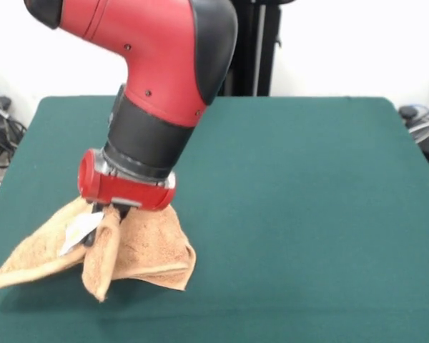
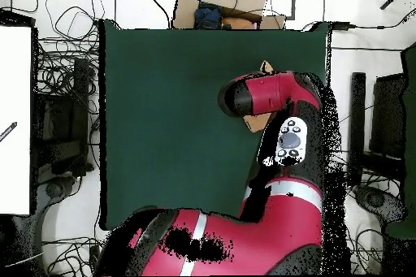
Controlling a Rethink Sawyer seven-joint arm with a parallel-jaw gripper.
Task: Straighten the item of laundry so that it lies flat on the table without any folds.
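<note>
Apparently mid-lift: small orange-tan terry towel (image 1: 146, 250) pinched at its middle and drawn up into a tent directly beneath the claw (image 1: 104, 212). Closed on a gather of cloth, judging by the peak running straight up into it, though mostly hidden under the red and black arm (image 1: 157, 93). Hanging from the claw in three or four limp lobes, lower edges resting on the large rectangular tabletop covered in dark green felt-like cloth (image 1: 307, 214). Small white tag (image 1: 77, 234) dangling just below the claw, against one lobe. From overhead, only slivers of towel (image 2: 257, 121) peeping out round the arm (image 2: 276, 95), the claw itself covered, plenty of bare tabletop (image 2: 171, 111) away from it.

Far from flat, by the look of it: several folds, at least one lobe doubled over on itself below the claw.

Risks from here:
- Letting go straight down: cloth likely collapsing into a heap under the claw, folds kept or made worse.
- Dragging sideways with edges resting on the felt: likely friction, trailing lobes rolling under instead of spreading.
- Holding by the middle, not a corner or edge: no way for the weight to pull the cloth out into one sheet.
- Thin pinch of thick terry: possible slip out of the claw partway through a pull.
- Carrying too far out from the claw's present spot: possibly a lobe draped over the tabletop's edge.
</note>
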